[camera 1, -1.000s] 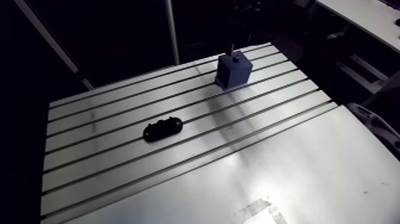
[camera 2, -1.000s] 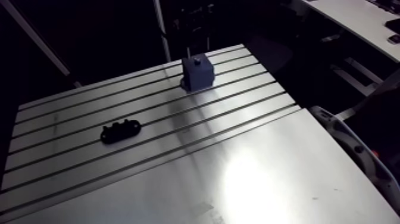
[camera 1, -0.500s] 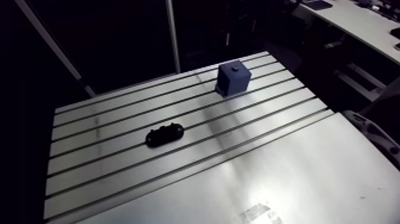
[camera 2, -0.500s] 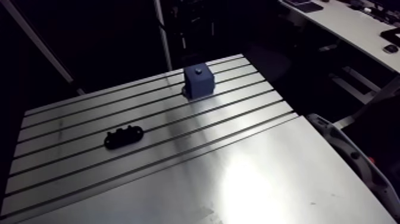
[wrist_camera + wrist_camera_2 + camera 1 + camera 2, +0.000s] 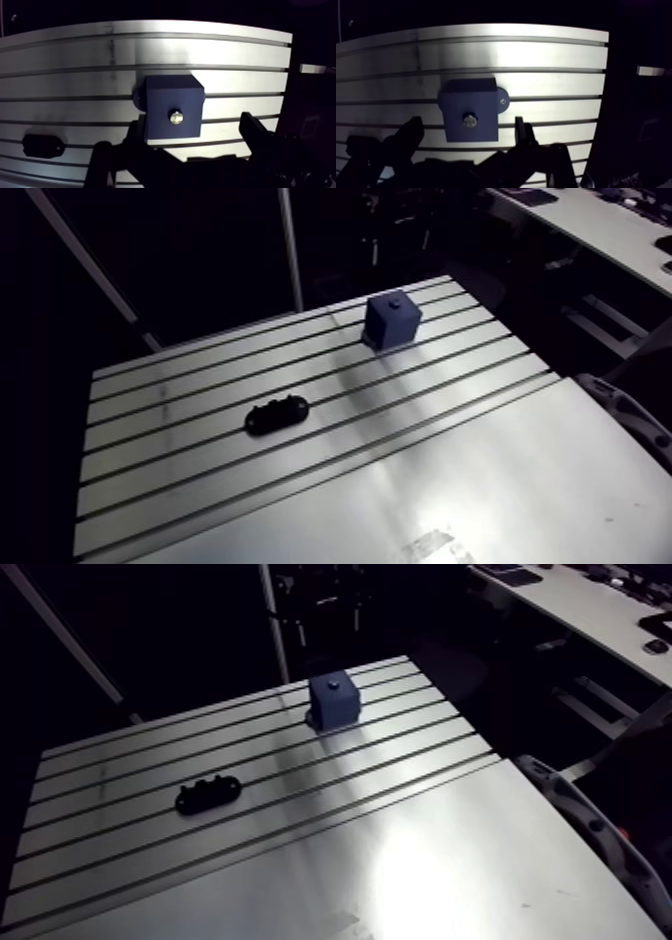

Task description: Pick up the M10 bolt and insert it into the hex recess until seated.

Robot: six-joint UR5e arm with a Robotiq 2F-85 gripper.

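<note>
The gripper (image 5: 192, 125) now hangs over the blue block with fingers spread and nothing between them. The M10 bolt (image 5: 176, 117) sits sunk in the block's top, only its shiny round end showing. Looks not yet picked up to me, so I'd say the job's still to be done.

Shows a blue block (image 5: 481, 107) mid-frame on the slotted table (image 5: 551, 55), with a silvery bolt (image 5: 469, 119) head set in its top face. Shows the gripper (image 5: 466, 121) spread wide, dark fingers (image 5: 408, 140) flanking the block, clear of it.
</note>
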